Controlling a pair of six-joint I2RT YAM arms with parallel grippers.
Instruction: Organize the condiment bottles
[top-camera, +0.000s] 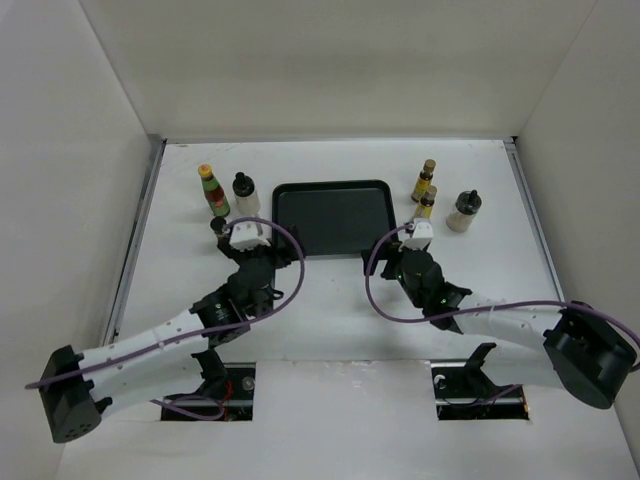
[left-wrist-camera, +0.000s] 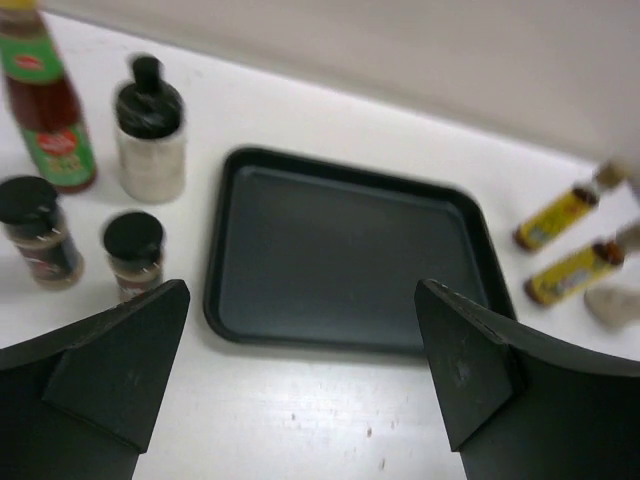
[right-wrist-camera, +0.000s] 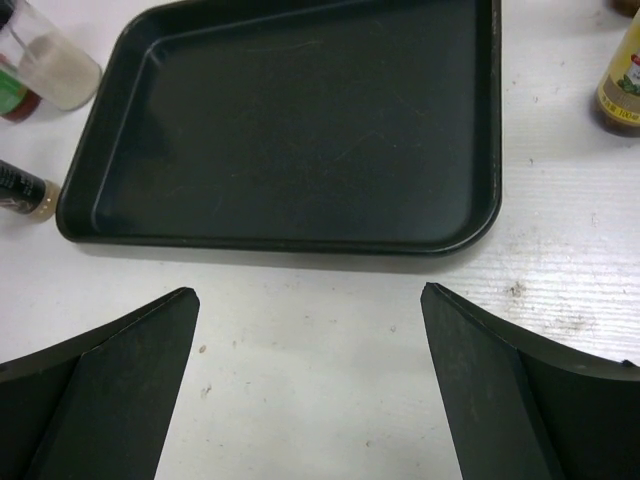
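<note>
Location: all seven condiment bottles stand on the table (top-camera: 330, 295), in two groups on either side of the tray (top-camera: 330, 215); nothing stands in the tray.

Left group: red bottle (top-camera: 212, 190); left white bottle (top-camera: 245, 193); outer dark jar (left-wrist-camera: 35, 230); inner dark jar (left-wrist-camera: 133, 252), nearest the tray. Right group: rear amber bottle (top-camera: 427, 178); front amber bottle (top-camera: 425, 203); right white bottle (top-camera: 464, 211).

Jaws: the left gripper (left-wrist-camera: 297, 365) and the right gripper (right-wrist-camera: 310, 375) are both spread wide and carry nothing; each hangs over bare table just short of the tray's near edge.

Handling (judged): every bottle looks rigid, small and light, with a smooth wall that may slip under a weak pinch; whether glass or plastic cannot be told, so treat each as breakable. The red and amber bottles are tall and slim and probably tip easily; take hold across the body at mid-height, below the neck. The jars are squat and stable; grip around the body under the black cap. The white bottles are wider; close on the straight wall, not the narrow cap.

Markings: the red bottle carries a green label with a red oval emblem and a yellow cap; its lettering is too small to read. The amber bottles carry yellow labels, blurred; the jar labels are illegible.
</note>
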